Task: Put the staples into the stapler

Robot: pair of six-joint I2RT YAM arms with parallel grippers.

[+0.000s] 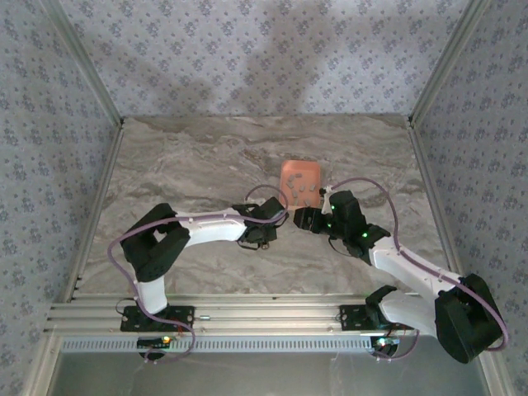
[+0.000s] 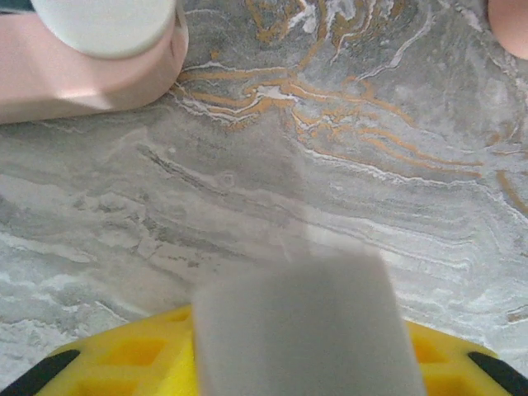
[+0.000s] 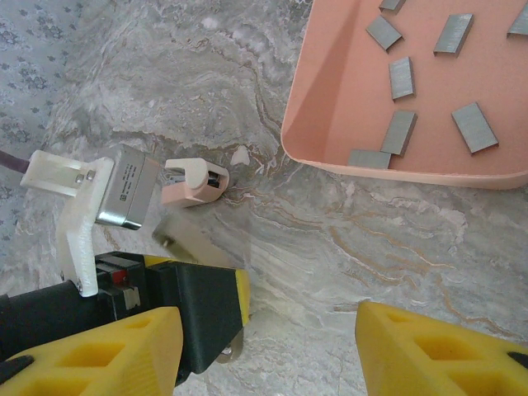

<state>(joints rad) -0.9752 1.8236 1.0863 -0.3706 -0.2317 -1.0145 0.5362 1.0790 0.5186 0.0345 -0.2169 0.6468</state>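
Several grey staples (image 3: 402,78) lie loose in the salmon tray (image 3: 330,91) (image 1: 290,172), which sits behind both grippers. The small pink stapler (image 3: 191,181) lies on the marble left of the tray; its pink body with a white round top shows at the upper left of the left wrist view (image 2: 82,66). My left gripper (image 2: 301,363) is part open around a blurred grey staple strip (image 2: 297,322), just short of the stapler. My right gripper (image 3: 268,355) is open, nothing held, and the left gripper's black finger (image 3: 198,313) reaches in beside its left finger.
The two grippers meet nose to nose at the table's middle (image 1: 276,219) (image 1: 304,219), just in front of the tray. Marble table (image 1: 206,165) stretches out to the left and back. Patterned walls enclose three sides. The tray's corner shows in the left wrist view (image 2: 513,25).
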